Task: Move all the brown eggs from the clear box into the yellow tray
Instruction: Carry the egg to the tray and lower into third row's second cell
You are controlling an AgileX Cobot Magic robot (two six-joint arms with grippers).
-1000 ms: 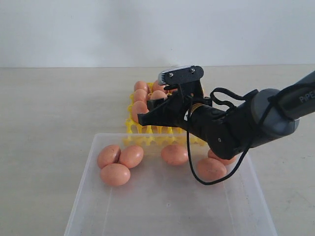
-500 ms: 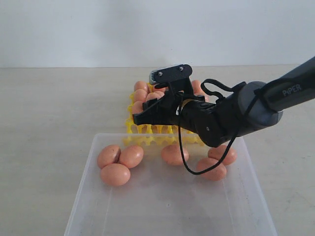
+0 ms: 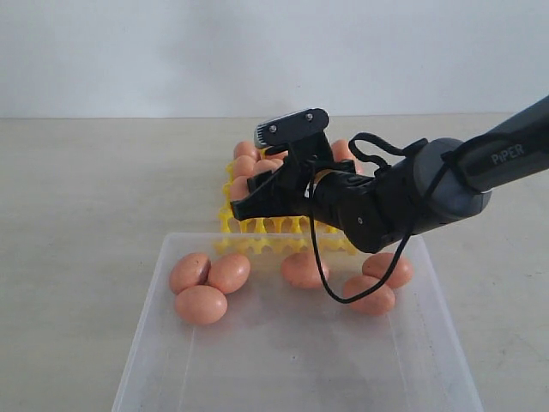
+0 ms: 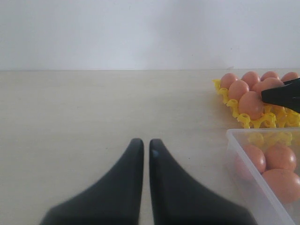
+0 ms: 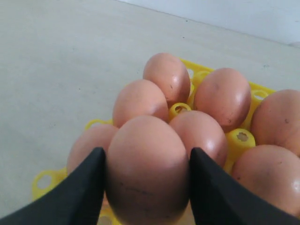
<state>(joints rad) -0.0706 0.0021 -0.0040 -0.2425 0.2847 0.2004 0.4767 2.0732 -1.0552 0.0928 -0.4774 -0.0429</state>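
Right wrist view: my right claw (image 5: pixel 146 157) grips one brown egg (image 5: pixel 147 183) between both fingers, over the yellow tray (image 5: pixel 241 137)
Left claw (image 4: pixel 144 143): mine too, narrow, fingers nearly together, nothing between them, well above bare table
Clear box (image 3: pixel 292 369): six loose eggs (image 3: pixel 201 304) inside, box just beside the tray
Table (image 3: pixel 86 189): pale beige, matte, faintly grained
Room: plain white wall (image 3: pixel 257 51) behind the table's far edge

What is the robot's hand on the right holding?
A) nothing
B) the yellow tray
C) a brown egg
C: in the right wrist view, a brown egg sits squeezed between the two black fingers, above the yellow tray.
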